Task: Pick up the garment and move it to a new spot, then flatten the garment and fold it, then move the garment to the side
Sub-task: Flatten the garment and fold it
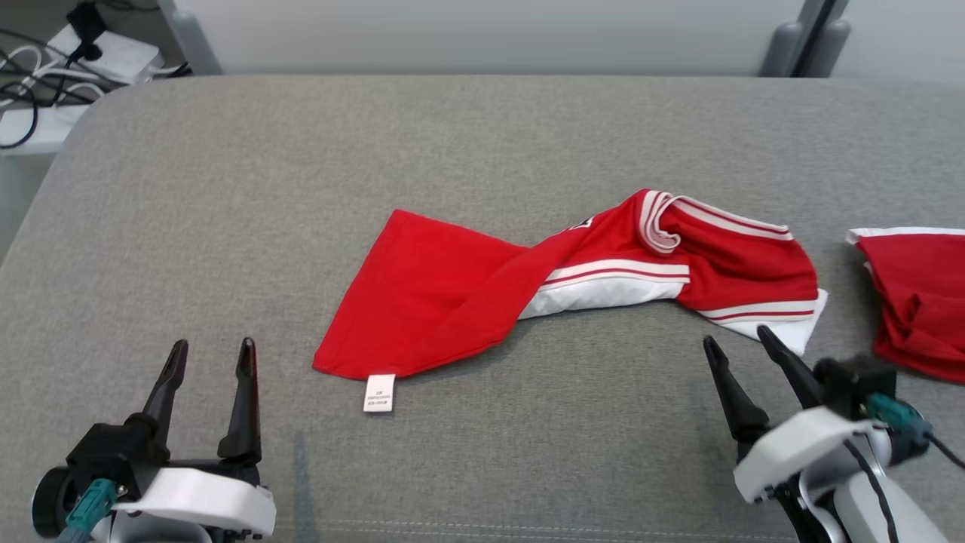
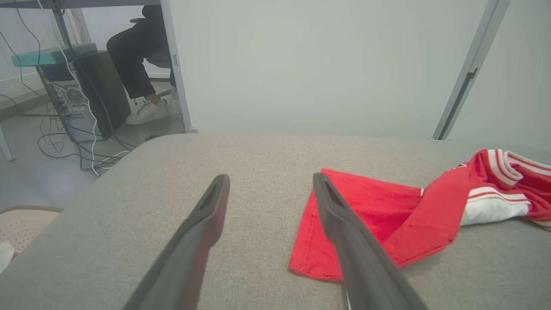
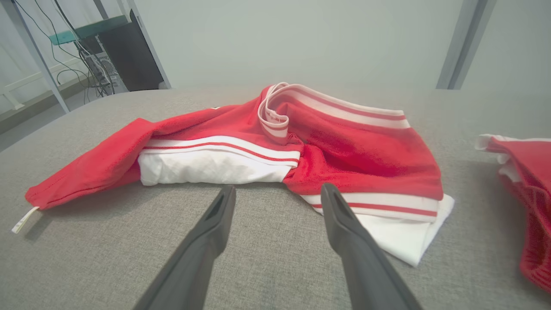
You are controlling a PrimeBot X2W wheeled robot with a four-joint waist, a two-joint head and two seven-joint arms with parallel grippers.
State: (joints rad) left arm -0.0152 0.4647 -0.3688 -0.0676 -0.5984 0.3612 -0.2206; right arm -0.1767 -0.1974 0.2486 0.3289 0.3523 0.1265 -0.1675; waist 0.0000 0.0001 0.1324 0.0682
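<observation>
A red garment (image 1: 467, 286) with white stripes and white panels lies twisted and crumpled in the middle of the grey padded table (image 1: 226, 226), a white label at its near left corner. The left wrist view has the garment (image 2: 387, 219) to the right of the fingers, and the right wrist view has the garment (image 3: 301, 150) just beyond the fingertips. My left gripper (image 1: 213, 353) stands open at the lower left, a short way left of the garment's corner. At the lower right my right gripper (image 1: 739, 339) is open, its tips close to the garment's white right end. Neither holds anything.
A second red and white garment (image 1: 920, 294) lies at the table's right edge, also at the right of the right wrist view (image 3: 529, 189). Cables and a power strip (image 1: 113, 53) lie off the far left corner. A seated person's leg (image 2: 133, 56) shows beyond the table.
</observation>
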